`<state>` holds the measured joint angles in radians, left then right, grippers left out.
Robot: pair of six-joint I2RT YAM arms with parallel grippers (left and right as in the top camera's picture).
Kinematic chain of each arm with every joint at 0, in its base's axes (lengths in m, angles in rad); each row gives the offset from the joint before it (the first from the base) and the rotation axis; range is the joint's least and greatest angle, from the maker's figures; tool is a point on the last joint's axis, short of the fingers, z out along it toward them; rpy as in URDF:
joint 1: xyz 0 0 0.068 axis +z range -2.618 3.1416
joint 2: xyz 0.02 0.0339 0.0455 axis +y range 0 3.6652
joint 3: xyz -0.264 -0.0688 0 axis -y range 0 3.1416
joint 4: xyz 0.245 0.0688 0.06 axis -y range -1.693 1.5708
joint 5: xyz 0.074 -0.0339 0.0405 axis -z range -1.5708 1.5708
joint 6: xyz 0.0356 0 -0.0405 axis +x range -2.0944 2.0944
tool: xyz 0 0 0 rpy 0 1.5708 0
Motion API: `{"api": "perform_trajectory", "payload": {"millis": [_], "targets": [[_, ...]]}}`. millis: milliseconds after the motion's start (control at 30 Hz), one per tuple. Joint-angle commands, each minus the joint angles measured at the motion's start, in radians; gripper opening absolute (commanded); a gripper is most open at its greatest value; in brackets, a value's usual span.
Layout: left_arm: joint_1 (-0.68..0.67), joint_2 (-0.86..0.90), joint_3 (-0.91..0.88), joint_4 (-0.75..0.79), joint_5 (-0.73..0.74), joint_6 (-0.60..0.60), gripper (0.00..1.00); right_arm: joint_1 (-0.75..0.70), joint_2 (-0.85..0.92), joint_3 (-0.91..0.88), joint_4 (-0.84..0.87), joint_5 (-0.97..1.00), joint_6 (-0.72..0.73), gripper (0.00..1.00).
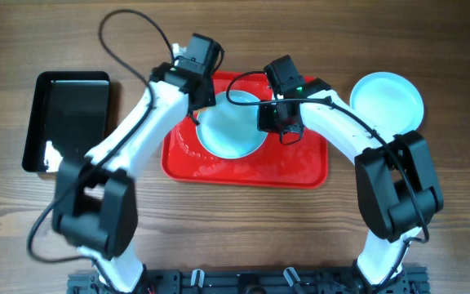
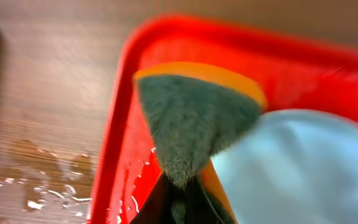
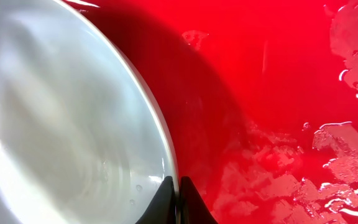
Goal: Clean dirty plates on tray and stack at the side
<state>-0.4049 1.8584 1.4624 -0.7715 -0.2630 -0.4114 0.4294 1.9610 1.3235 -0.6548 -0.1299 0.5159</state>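
Note:
A pale mint plate lies on the wet red tray, and it looks tipped up at its right edge. My right gripper is shut on that plate's rim, one finger inside and one outside; in the overhead view this gripper is at the plate's right edge. My left gripper is shut on a sponge with a grey-green scouring face and an orange back, which is held in the air above the plate's left edge. A second plate sits on the table right of the tray.
A glossy black tray lies on the wooden table at the far left. Water drops lie on the table beside the red tray's left rim. Puddles cover the tray floor right of the plate.

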Motion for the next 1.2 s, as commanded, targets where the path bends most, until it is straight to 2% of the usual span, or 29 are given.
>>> {"api": "perform_trajectory", "payload": {"millis": [0,100,233,367,633,733,867,933,1000,1167], "targets": [[0.003,-0.041,-0.003,0.010,0.072,0.011,0.04,0.000,0.013,-0.008,-0.001,0.019,0.011,0.04],[0.001,-0.020,-0.009,0.024,0.246,0.011,0.04,0.000,0.013,-0.008,-0.001,0.018,0.013,0.04],[-0.013,0.030,-0.025,0.035,0.384,-0.023,0.04,0.000,0.013,-0.008,0.001,0.019,0.018,0.04],[-0.034,0.073,-0.025,-0.005,0.427,-0.023,0.04,-0.001,0.013,-0.008,0.006,0.019,0.017,0.04],[-0.051,0.138,-0.026,-0.093,0.422,-0.005,0.04,-0.001,0.013,-0.008,0.010,0.019,0.014,0.04],[-0.050,0.141,-0.026,-0.144,0.309,0.019,0.04,-0.001,0.013,-0.008,0.010,0.019,0.014,0.04],[-0.045,0.141,-0.025,-0.192,0.040,0.015,0.04,-0.001,0.013,-0.008,0.011,0.019,0.014,0.04],[-0.041,0.138,-0.023,-0.195,-0.033,0.014,0.04,-0.001,0.013,-0.008,0.011,0.019,0.015,0.04],[-0.034,0.129,-0.010,-0.195,-0.098,0.011,0.04,-0.001,0.013,-0.008,0.011,0.019,0.014,0.04],[-0.029,0.069,0.048,-0.194,-0.135,0.011,0.04,-0.001,0.013,-0.008,0.014,0.023,0.013,0.04]]}}
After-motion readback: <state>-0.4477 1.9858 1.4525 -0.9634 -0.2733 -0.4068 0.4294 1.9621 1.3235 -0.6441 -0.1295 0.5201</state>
